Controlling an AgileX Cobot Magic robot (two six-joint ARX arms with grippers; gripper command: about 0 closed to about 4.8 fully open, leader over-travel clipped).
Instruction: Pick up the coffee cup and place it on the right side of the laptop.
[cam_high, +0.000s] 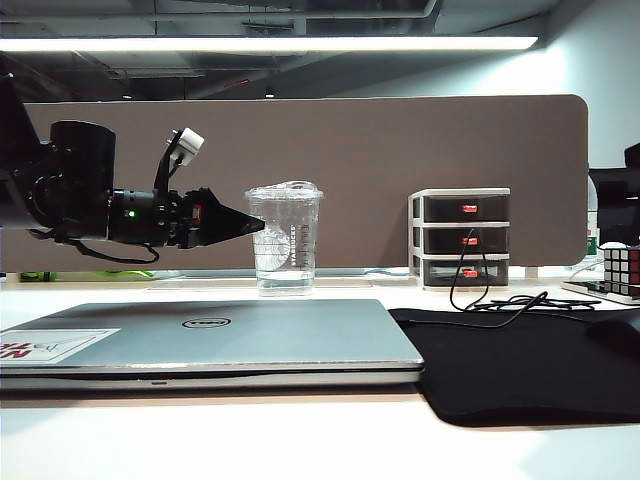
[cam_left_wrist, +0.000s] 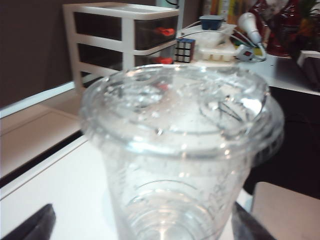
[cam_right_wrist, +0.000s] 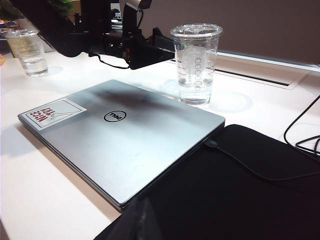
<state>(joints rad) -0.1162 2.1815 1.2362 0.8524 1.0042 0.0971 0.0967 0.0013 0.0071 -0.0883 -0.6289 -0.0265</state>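
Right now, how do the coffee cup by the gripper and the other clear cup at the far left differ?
The coffee cup stands behind the laptop with the open left gripper at its side; the other cup stands alone, far from the laptop. The coffee cup has a domed lid and printed side markings; on the other cup I cannot make out either. Both are clear, upright and on the table. The right gripper is out of view.

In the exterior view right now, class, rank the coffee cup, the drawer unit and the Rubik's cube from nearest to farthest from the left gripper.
1. coffee cup, just beside the open left gripper.
2. drawer unit, farther right, at the partition.
3. Rubik's cube, at the far right edge.
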